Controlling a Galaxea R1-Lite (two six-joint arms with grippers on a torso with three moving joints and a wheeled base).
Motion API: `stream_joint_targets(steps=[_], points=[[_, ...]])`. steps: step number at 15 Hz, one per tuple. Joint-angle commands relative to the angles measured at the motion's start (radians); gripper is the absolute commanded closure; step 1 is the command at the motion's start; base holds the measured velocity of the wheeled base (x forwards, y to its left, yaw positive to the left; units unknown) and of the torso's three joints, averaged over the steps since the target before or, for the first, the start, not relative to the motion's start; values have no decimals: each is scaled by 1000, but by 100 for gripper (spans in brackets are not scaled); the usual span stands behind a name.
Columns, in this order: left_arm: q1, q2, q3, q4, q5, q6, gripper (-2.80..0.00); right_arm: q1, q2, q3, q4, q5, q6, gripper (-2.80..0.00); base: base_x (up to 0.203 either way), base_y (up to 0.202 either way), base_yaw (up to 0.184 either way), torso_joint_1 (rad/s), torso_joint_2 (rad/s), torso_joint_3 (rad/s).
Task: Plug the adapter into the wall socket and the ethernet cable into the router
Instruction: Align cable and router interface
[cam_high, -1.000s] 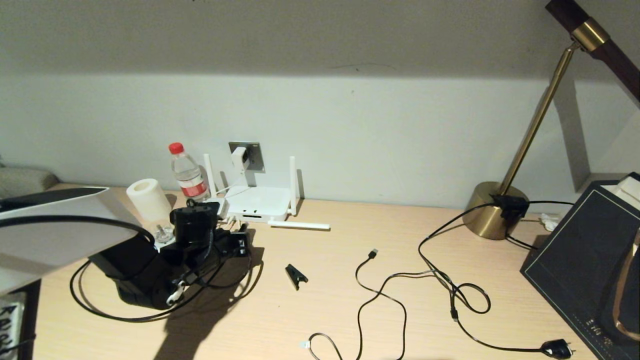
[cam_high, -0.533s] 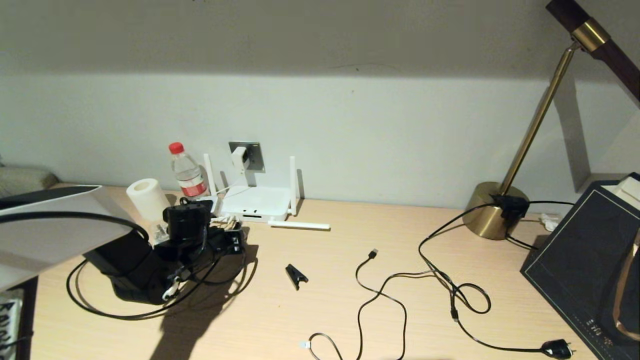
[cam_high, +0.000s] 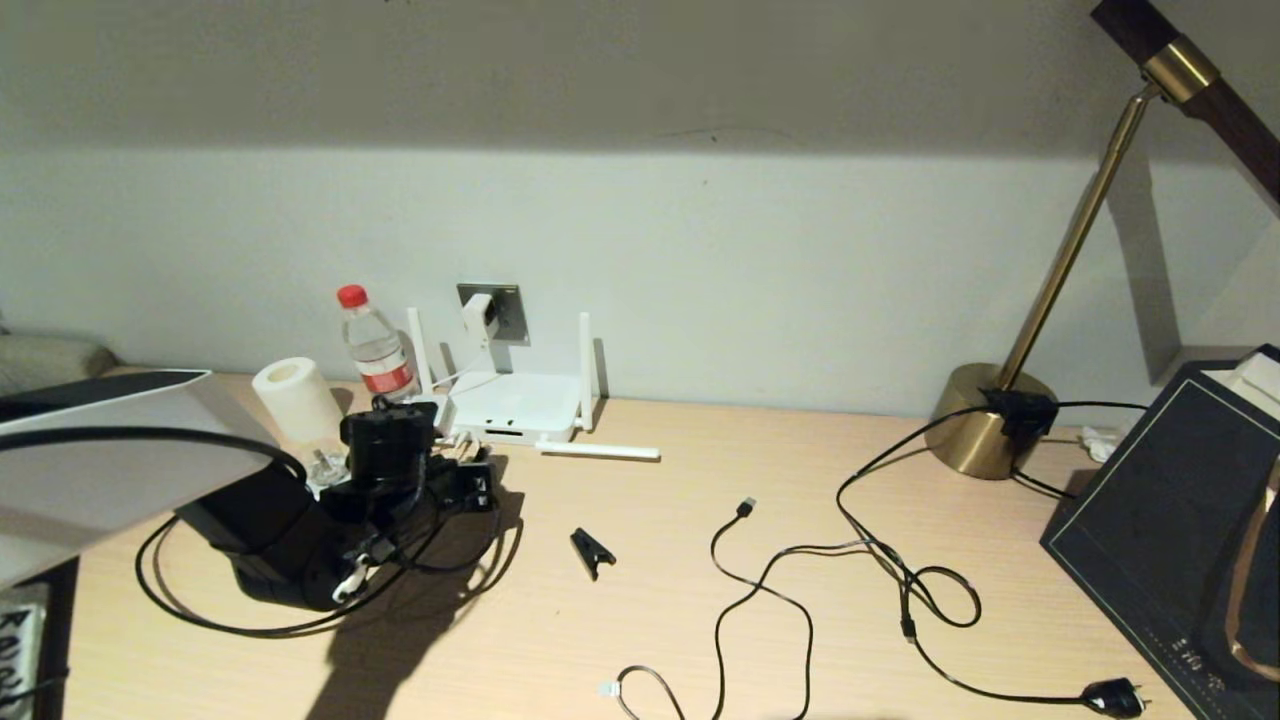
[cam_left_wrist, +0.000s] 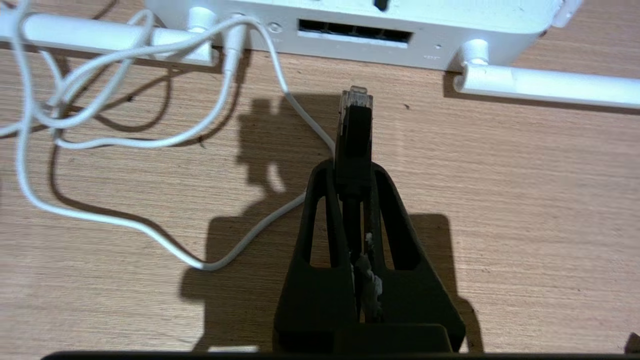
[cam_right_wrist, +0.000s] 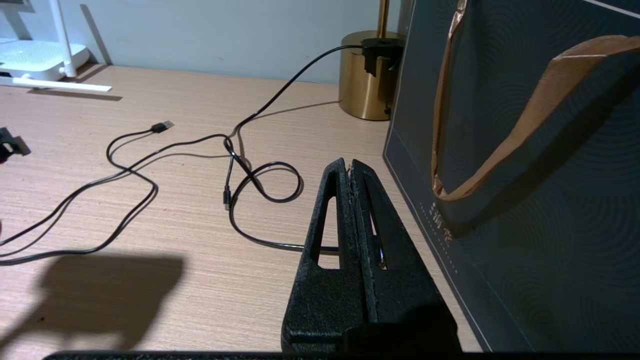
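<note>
left pincer (cam_left_wrist: 354, 170) clamped on ethernet cable (cam_left_wrist: 354, 131) | clear tip just short of router (cam_left_wrist: 350, 20) port slot | right pincer (cam_right_wrist: 351, 167) closed, empty, beside dark bag (cam_right_wrist: 525, 175)

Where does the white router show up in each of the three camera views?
Head view: the router sits against the wall, left of centre, below the wall socket.
Left wrist view: along the top edge, port slot facing the camera.
Right wrist view: top-left corner.
Shared landmark: the flat-lying antenna.

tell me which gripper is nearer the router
Left. The left gripper holds the ethernet cable just in front of the router; the right gripper sits far off beside the dark bag.
</note>
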Motion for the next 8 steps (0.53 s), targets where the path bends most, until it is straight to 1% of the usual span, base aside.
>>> stream_joint_targets(steps=[1, 3, 5, 8], points=[[-6, -7, -3, -7, 5, -1, 0, 0, 0, 35, -1, 1, -1, 0, 0, 0, 0, 0, 0, 0], [-6, -6, -20, -3, 5, 1, 0, 0, 0, 35, -1, 1, 0, 0, 0, 0, 0, 0, 0, 0], [-3, -7, -24, -5, 5, 25, 0, 0, 0, 35, -1, 1, 0, 0, 0, 0, 0, 0, 0, 0], [2, -4, -28, -6, 2, 25, 0, 0, 0, 35, -1, 1, 0, 0, 0, 0, 0, 0, 0, 0]])
